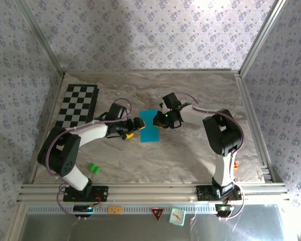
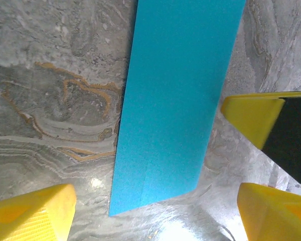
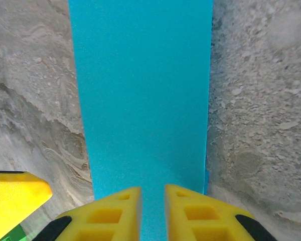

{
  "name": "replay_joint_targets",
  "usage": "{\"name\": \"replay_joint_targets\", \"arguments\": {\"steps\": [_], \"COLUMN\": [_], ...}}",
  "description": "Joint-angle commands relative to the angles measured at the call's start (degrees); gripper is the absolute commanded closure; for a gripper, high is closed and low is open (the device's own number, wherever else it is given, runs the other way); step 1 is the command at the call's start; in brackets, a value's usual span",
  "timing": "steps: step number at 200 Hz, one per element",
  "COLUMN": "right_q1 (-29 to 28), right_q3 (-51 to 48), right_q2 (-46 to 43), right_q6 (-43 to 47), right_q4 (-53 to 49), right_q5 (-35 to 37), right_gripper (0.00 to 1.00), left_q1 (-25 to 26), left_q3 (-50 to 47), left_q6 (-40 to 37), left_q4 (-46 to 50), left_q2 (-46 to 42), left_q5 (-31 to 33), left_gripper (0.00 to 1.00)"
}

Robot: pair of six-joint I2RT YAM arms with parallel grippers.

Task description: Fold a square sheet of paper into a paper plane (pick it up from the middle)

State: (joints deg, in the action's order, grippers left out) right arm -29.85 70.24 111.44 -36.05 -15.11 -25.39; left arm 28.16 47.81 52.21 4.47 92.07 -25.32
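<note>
Grey-veined, marble-patterned tabletop (image 1: pixel 190 160) is seen from overhead, with both arm bases at its 6 o'clock edge. Nearest to them, at about 7 o'clock from the centre, a small green block (image 1: pixel 93 168) is lying well apart from everything else.

Farther in, near the centre, the cyan-blue sheet of paper (image 1: pixel 150 125) is laid flat on the tabletop, folded to a narrow rectangle. It is approached by the left arm (image 1: pixel 90 131) from 9 o'clock and by the right arm (image 1: pixel 220 131) from 3 o'clock.

In the left wrist view the left fingers (image 2: pixel 32 213) are spread wide and released, one on either side of the paper's near end, with nothing gripped between them. A layer edge is seen running along that end.

In the right wrist view the right fingers (image 3: pixel 113 213) are drawn almost together over the paper's near end, with only a thin slit left between them. No paper is pinched there.

Farthest off, at 10 o'clock from the paper, a black-and-white checkerboard mat (image 1: pixel 78 105) is spread flat.
</note>
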Motion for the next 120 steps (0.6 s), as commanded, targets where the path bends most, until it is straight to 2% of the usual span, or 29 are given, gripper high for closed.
{"name": "replay_joint_targets", "arguments": {"steps": [1,39,120], "right_q1": [0.70,1.19,1.58], "right_q3": [-0.92,-1.42,-1.42], "right_q2": [2.05,3.54,4.99], "right_q6": [-0.89,-0.42,1.70], "right_q4": [-0.30,-2.07,-4.76], "right_q5": [-1.07,0.68,2.43], "right_gripper": [0.80,0.80,0.81], "left_q1": [0.38,0.32,0.68], "left_q3": [0.61,1.20,1.53], "left_q6": [0.42,0.09,0.53], "left_q4": [-0.48,0.45,-0.67], "left_q2": [0.78,1.92,4.70], "left_q5": [-0.76,-0.73,-3.82], "left_gripper": [0.19,0.25,0.51]}}
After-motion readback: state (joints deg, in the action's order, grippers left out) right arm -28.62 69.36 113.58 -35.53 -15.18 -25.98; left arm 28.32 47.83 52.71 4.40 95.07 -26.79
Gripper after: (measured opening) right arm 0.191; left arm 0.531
